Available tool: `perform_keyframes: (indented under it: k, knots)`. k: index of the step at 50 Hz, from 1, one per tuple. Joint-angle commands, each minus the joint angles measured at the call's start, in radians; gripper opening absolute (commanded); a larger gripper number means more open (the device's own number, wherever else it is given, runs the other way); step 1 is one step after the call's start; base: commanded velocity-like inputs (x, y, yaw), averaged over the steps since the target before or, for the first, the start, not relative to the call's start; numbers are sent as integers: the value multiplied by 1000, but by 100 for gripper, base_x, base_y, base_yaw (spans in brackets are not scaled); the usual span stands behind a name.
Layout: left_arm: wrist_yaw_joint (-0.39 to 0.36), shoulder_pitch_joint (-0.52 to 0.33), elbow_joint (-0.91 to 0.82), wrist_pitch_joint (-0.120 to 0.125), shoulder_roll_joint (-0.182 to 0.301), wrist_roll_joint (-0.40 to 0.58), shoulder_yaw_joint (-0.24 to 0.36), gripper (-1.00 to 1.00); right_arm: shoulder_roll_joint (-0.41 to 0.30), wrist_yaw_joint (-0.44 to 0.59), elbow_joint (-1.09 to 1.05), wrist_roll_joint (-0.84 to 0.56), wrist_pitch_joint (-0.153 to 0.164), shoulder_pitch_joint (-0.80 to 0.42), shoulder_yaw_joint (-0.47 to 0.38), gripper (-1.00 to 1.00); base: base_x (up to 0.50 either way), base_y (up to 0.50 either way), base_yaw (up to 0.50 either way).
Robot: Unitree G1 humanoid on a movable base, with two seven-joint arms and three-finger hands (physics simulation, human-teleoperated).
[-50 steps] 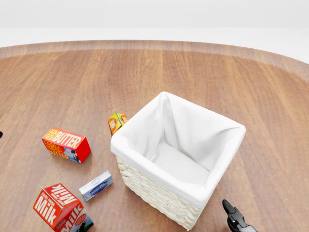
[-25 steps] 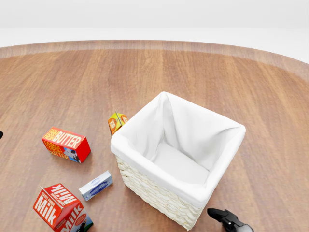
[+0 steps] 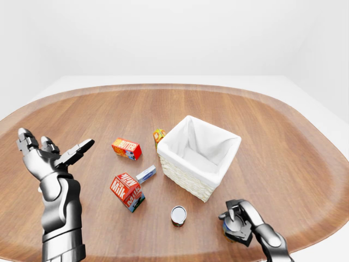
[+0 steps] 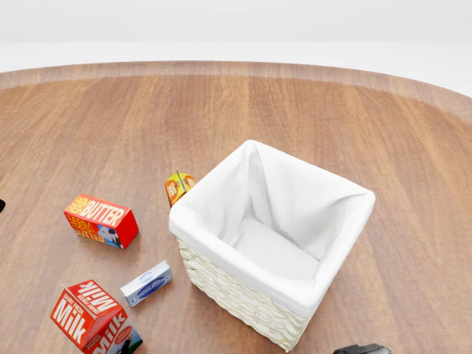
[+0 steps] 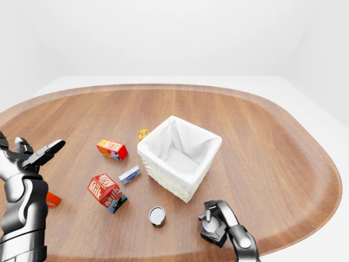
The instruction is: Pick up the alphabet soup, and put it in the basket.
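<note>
The alphabet soup can [image 3: 178, 215] stands on the wooden table under my right hand, below and right of the basket's near corner in the left-eye view. The wicker basket [image 3: 185, 183] with its white cloth lining sits mid-table, and nothing shows inside it. My right hand [image 3: 237, 222] is low over the table at the can, with the fingers over and around it. Only a dark sliver of that hand [image 4: 361, 349] shows at the head view's bottom edge. My left hand [image 3: 54, 155] is raised at the left, fingers spread open.
Left of the basket lie a butter box [image 3: 126, 148], a milk carton [image 3: 127, 192], a small blue-and-white box [image 3: 145, 174] and an orange carton [image 3: 158, 135]. A red item [image 5: 52, 200] lies by my left arm. The table's rim [image 3: 305, 232] curves near my right hand.
In the head view my right hand's dark fingers shifted left, then sank almost out of the bottom edge. The basket and the boxes have not moved.
</note>
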Motion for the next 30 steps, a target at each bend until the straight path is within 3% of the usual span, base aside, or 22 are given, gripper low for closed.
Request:
perform_keyframes:
  k: [1,10,14,30]
  knots:
    - [1,4,-11,6,-2,1,2,100,11,58,-149,39,16,65,-51,-100,0,0,0]
    - [-2,7,-15,9,-3,1,2,100,62,129,-362,21,81,145,-102,-100,0,0,0]
    - [-6,1,2,0,-2,4,0,100,83,159,-421,13,95,165,-129,-100,0,0,0]
    - [-3,0,5,-1,-3,6,-2,100,161,258,-618,-6,143,220,-222,-100,0,0,0]
